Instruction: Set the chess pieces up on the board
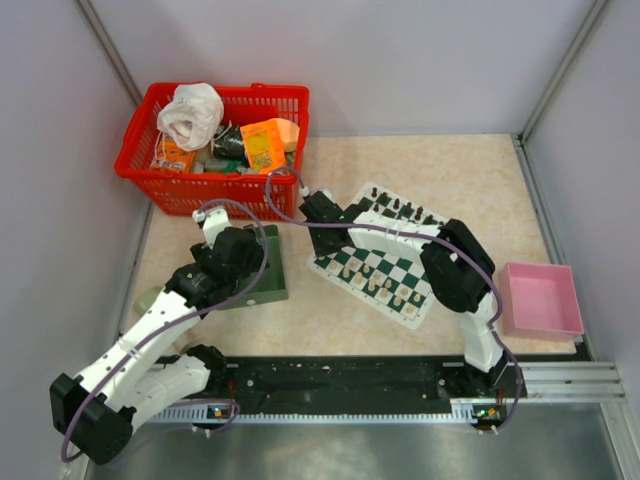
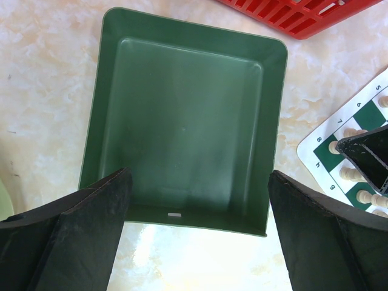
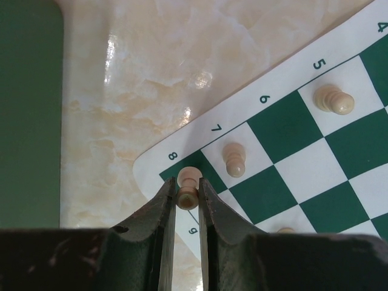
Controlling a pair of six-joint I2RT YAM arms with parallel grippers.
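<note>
The checked board [image 1: 385,262] lies right of centre with black pieces [image 1: 402,209] along its far edge and cream pieces [image 1: 385,290] on its near rows. My right gripper [image 3: 187,193] is shut on a cream pawn [image 3: 189,183] at the board's corner square by the number 8 [image 3: 182,171]; two more cream pieces [image 3: 234,159] [image 3: 334,100] stand on squares nearby. My left gripper [image 2: 197,206] is open and empty above the near rim of the dark green tray [image 2: 182,121]. In the top view the right gripper [image 1: 318,208] is at the board's left corner.
A red basket [image 1: 215,145] full of items stands at the back left. A pink box [image 1: 540,298] sits at the right. The green tray [image 1: 262,268] lies left of the board, under the left arm. The board's corner [image 2: 351,157] shows in the left wrist view.
</note>
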